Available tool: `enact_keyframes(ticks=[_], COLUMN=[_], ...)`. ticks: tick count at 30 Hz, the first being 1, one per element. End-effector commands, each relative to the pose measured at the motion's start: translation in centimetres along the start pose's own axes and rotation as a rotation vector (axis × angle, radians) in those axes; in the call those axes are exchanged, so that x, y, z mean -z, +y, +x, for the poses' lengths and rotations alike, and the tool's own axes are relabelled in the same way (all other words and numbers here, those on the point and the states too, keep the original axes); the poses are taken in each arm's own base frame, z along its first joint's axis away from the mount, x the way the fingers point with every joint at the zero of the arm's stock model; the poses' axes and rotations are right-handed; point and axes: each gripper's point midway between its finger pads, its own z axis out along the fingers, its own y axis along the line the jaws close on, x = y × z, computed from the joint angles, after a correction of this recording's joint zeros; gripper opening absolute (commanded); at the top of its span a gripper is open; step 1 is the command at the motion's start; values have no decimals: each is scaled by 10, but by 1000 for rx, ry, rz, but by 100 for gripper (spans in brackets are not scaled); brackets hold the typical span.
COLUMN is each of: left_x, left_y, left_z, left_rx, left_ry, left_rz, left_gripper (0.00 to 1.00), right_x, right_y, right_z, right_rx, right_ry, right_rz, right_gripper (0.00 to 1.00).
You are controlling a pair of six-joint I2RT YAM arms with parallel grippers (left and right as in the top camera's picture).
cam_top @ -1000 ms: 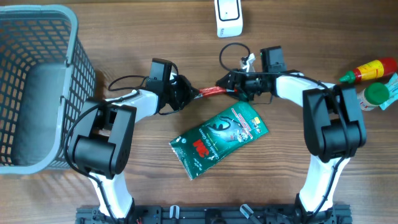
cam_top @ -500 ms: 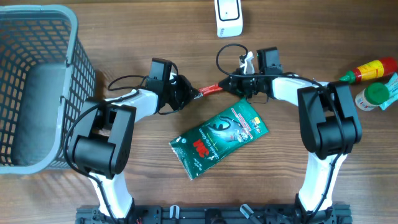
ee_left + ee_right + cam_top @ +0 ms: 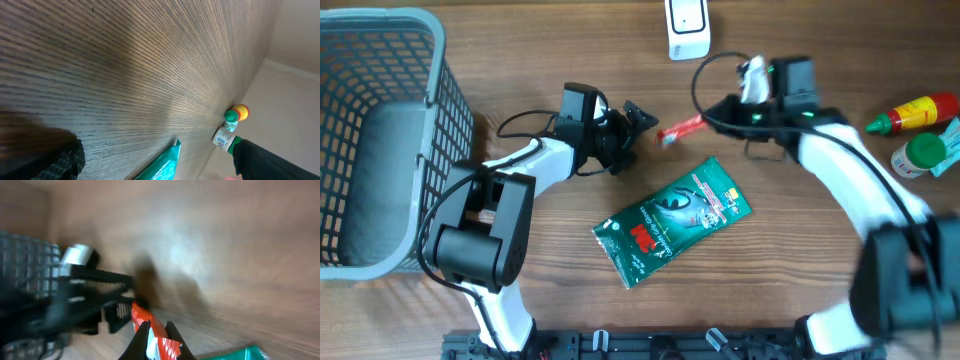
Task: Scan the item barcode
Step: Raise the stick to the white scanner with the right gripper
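Tabletop point(image 3: 520, 40): wood, seen whole from overhead.

Basket point(image 3: 435, 60): grey mesh, at the left edge, far corner.

Pouch point(image 3: 670, 222): green, flat, mid-tabletop, lying askew.

Scanner point(image 3: 687, 28): white, at the far edge, centre.

Red bottle point(image 3: 915, 112): on its side at the right edge. A green-capped bottle point(image 3: 923, 153) sits just beside it.

Left tool point(image 3: 635, 130): fingers spread wide, nothing between them; the left wrist view shows mostly bare wood in the gap, with the pouch's corner and the two bottles beyond.

Right tool point(image 3: 705, 122): pressed together, pinching the red packet point(image 3: 682, 130) by one end. The arm is motion-blurred.

The packet sits between scanner and pouch. Its free end points at the left tool, just short of it. Barcode not legible in any view.
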Motion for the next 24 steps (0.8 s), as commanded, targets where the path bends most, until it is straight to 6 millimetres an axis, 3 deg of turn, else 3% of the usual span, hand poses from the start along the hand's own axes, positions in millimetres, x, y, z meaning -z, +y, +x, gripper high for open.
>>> enact_keyframes(ticks=[1,3,5,9,12,18,24], left_x=[-8,-2,6,9,11,13,22], left_y=[59,45,37,33,37,38,34], left_z=[7,6,6,8,6,4,-7], left_rx=[60,4,-21,-37,-31,-39,-53], left_ry=[-31,-63,-110,-135,-150,-181,-252], left_rz=[-170,-160,-175,-186,-209,-229,-240], left_gripper=[100,100,100,100,100,100,100], right_x=[55,79,93,101,101,57,13], right_y=[32,47,40,62,61,53,36], right_z=[-31,-43,-63,-99,-131,-173,-186], right_rx=[302,473,562,753,866,990,1078], right_ry=[-179,-261,-351,-518,-646,-834,-986], right_rz=[60,99,225,250,395,424,426], right_gripper=[4,5,5,5,5,5,5])
